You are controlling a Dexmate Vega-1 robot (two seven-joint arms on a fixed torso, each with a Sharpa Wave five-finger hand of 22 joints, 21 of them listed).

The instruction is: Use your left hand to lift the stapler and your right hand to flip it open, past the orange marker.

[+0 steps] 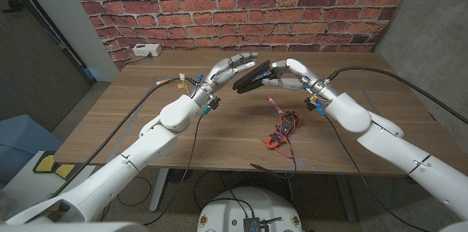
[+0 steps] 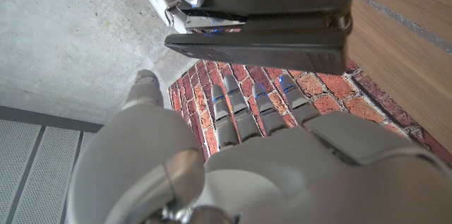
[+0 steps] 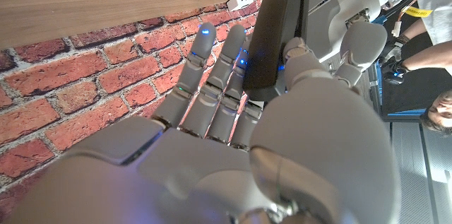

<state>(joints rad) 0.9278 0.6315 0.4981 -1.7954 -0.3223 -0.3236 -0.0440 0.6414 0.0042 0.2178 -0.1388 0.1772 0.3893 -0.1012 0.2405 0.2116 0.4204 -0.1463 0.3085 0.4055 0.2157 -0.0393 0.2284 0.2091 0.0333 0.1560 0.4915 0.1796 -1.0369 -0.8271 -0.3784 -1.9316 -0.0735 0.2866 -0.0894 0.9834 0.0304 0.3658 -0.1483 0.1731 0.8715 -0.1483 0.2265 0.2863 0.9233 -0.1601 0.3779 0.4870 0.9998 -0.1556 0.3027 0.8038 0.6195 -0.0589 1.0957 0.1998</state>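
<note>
Stapler (image 1: pixel 254 77) aloft between left hand (image 1: pixel 228 69) and right hand (image 1: pixel 287 73); marker (image 1: pixel 275 105) seemingly on table (image 1: pixel 219 129) below.

wooden table (image 1: pixel 219 133) | red-black tool (image 1: pixel 284 130) | white box (image 1: pixel 146 50) | brick wall (image 1: pixel 241 5)

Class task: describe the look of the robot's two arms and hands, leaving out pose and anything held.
Both arms are glossy white rounded shells with black cables running alongside. The left hand and right hand have pale grey segmented fingers; small blue lights glow at the right hand's fingertips. Coloured wires and yellow tags cluster at both wrists.
</note>
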